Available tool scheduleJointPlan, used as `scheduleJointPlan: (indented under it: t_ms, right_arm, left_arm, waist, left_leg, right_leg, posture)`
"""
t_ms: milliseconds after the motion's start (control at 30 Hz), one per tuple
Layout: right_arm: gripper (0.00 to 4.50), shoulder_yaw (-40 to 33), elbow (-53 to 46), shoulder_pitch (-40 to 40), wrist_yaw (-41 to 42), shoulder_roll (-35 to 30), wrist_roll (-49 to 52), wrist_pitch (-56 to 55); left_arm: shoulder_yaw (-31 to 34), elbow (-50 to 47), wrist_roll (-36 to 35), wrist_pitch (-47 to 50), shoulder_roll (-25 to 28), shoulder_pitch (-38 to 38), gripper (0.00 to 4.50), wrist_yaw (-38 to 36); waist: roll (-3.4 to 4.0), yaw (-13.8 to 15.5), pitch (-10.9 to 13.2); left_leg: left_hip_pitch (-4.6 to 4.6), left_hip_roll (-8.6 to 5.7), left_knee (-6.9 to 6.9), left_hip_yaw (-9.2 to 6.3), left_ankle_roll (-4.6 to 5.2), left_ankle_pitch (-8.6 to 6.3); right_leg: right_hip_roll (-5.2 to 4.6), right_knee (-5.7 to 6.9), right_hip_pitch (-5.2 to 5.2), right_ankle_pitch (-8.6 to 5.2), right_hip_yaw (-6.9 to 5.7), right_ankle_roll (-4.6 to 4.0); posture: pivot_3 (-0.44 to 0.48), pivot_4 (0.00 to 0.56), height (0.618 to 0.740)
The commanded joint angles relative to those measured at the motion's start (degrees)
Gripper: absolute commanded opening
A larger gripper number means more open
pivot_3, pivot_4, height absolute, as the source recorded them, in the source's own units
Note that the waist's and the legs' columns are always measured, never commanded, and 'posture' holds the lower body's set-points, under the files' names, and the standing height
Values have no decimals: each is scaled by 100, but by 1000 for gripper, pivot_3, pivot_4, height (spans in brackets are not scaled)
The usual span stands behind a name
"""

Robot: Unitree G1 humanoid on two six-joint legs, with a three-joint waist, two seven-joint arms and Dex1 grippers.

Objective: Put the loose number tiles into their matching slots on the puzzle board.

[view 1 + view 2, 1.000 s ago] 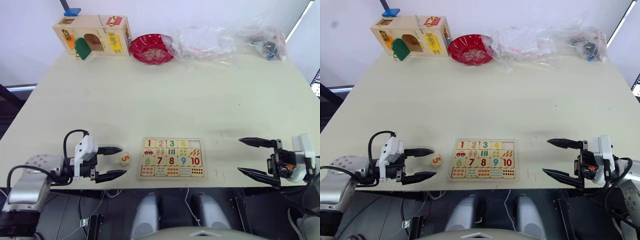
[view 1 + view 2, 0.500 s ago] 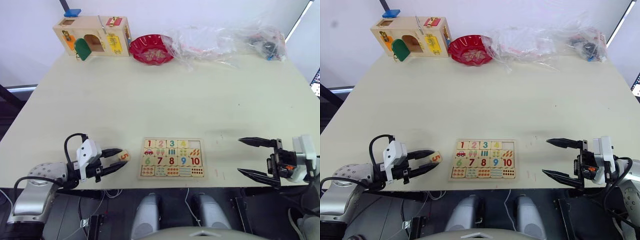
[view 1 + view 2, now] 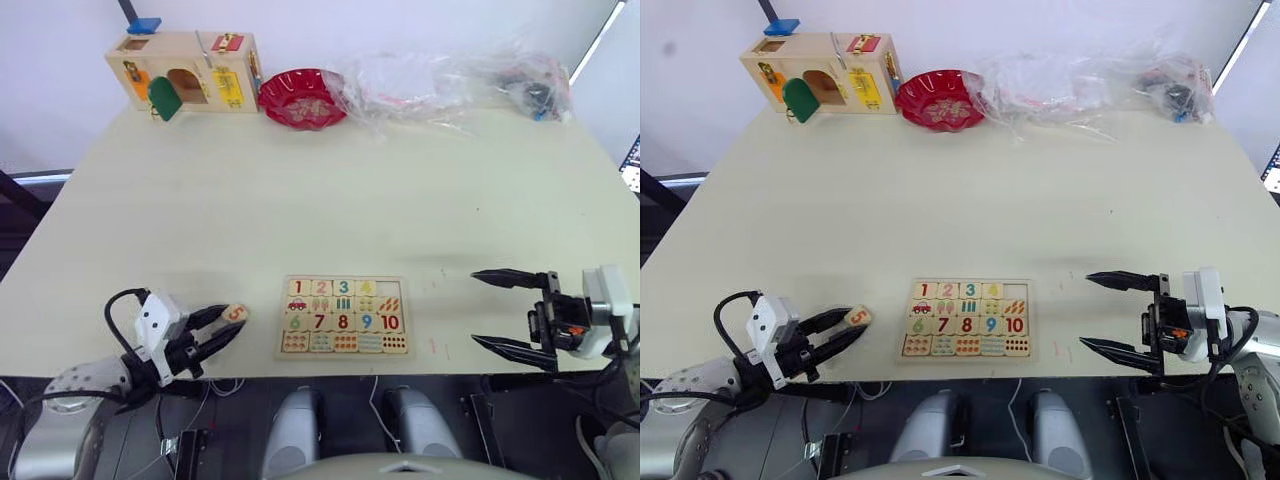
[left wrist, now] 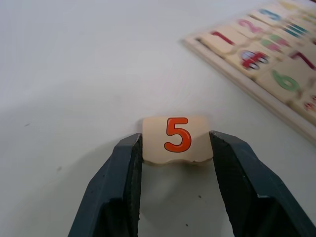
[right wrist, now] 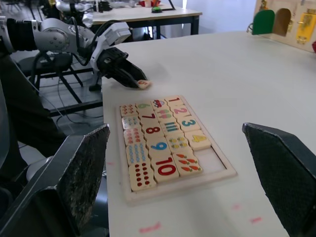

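The left gripper clamps the red 5 tile between its two black fingers, just off the puzzle board's left end and close to the tabletop's near edge. On the board, tiles 1 to 4 sit in the far row, and the one bare slot lies at that row's right end, so this looks like the last tile of the job. The next move is to open the fingers and leave the tile on the table just left of the board, not yet carrying it to that far-right recess. The tile appears square in the grip. The right gripper hangs wide open and empty off the board's right end, near the same front edge, and may crowd the approach. The broad middle of the table offers free room; a wooden latch box, red bowl and plastic bags line the far edge.
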Motion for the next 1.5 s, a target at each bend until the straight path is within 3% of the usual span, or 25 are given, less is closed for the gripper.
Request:
scheduleJointPlan:
  t_ms: [33, 300, 600, 733, 800, 867, 933, 1067, 1133, 1167, 1267, 1400, 1500]
  right_arm:
    - [4500, -2, -27, -129, 100, -11, 130, -14]
    - [4500, 68, 258, -520, 324, -142, 142, 124]
    - [4500, 10, 302, -608, 466, -292, 199, 286]
    - [4500, 7, 289, -561, 439, -255, 177, 286]
    - [4500, 19, 279, -539, 403, -206, 165, 257]
    - [4500, 53, 262, -530, 362, -146, 142, 220]
    - [4500, 102, 251, -535, 316, -57, 114, 171]
    - [4500, 189, 254, -556, 260, 89, 43, 106]
    - [4500, 214, 250, -572, 211, 149, 35, 76]
    - [4500, 226, 241, -575, 189, 176, 28, 62]
    - [4500, 257, 202, -562, 123, 255, 16, 32]
    - [4500, 247, 132, -545, 106, 242, 54, 66]
    - [4500, 230, 51, -527, 120, 203, 118, 104]
  left_arm:
    - [210, -1254, -248, 891, -515, 33, 2026, 1383]
    - [75, -2575, -94, 2580, -1694, -367, 2026, 3796]
    - [-310, -2688, 66, 3182, -2089, -281, 2026, 4391]
    - [-183, -2782, -143, 3169, -2072, -190, 3456, 4162]
    - [44, -2916, -371, 3141, -1853, -63, 4459, 3819]
    - [397, -2967, -847, 3031, -1643, 50, 4459, 3322]
    - [920, -2768, -1269, 2751, -1061, 392, 4459, 2229]
    - [1678, -1884, -1570, 2050, 205, 858, 4459, 1]
    - [1730, -1191, -1265, 1448, 769, 862, 4459, -882]
    - [1744, -802, -1211, 1117, 1091, 876, 4459, -1666]
    - [1521, 1026, -899, 116, 2148, 382, 4459, -3539]
    - [831, 2617, -388, -847, 2826, -612, 4459, -4628]
    - [-19, 3501, -72, -1531, 3045, -1634, 4459, -4907]
  waist:
    - [-2, 10, 0]
    - [-7, 3, -3]
    - [-18, 1, -6]
    - [-17, -1, -6]
    - [-17, -4, -6]
    - [-17, -21, -6]
    - [-19, -19, -4]
    - [-7, -19, -1]
    - [2, -5, 3]
    - [2, 5, 3]
    - [5, 17, 5]
    - [8, 13, 6]
    - [7, 3, 6]
  left_leg:
    - [0, -2, 0, 0, 0, 0]
    - [2, -15, 2, -3, 1, 1]
    - [2, -16, 5, -3, 1, 1]
    - [2, -15, 5, -4, 0, 1]
    - [2, -14, 4, -4, 0, 0]
    - [2, -11, 3, -3, 0, 0]
    - [1, -9, 2, -3, -1, 0]
    - [2, -3, 0, -2, -3, -1]
    - [1, 2, -1, 0, -27, -16]
    - [0, -3, 0, 0, -28, -16]
    - [-6, -4, -3, 2, -31, -18]
    - [-17, -4, -14, 30, -25, -21]
    - [-27, -4, -24, 51, 2, -22]
  right_leg:
    - [-2, 0, 1, 0, 0, 0]
    - [19, 2, 7, 1, 1, 0]
    - [35, 1, 7, 1, 16, -1]
    - [35, 1, 7, 1, 16, -2]
    - [36, 1, 5, 0, 15, -3]
    - [37, 0, 2, 0, 16, -3]
    - [37, 1, -1, 0, 16, -4]
    - [35, -4, -11, -1, 13, -6]
    - [17, -5, -17, -1, 12, -5]
    - [6, -4, -18, -1, 7, -5]
    - [-28, -11, -25, -1, -19, -6]
    - [-131, -12, -44, 0, -154, -7]
    - [-155, -17, -57, 1, -187, -7]
  posture:
    - [0, 150, 740]
    - [0, 150, 740]
    - [0, 150, 740]
    - [0, 150, 740]
    - [0, 150, 740]
    - [0, 150, 740]
    - [0, 150, 740]
    - [0, 150, 740]
    - [0, 150, 740]
    - [0, 150, 740]
    - [0, 150, 740]
    - [0, 150, 740]
    - [0, 150, 740]
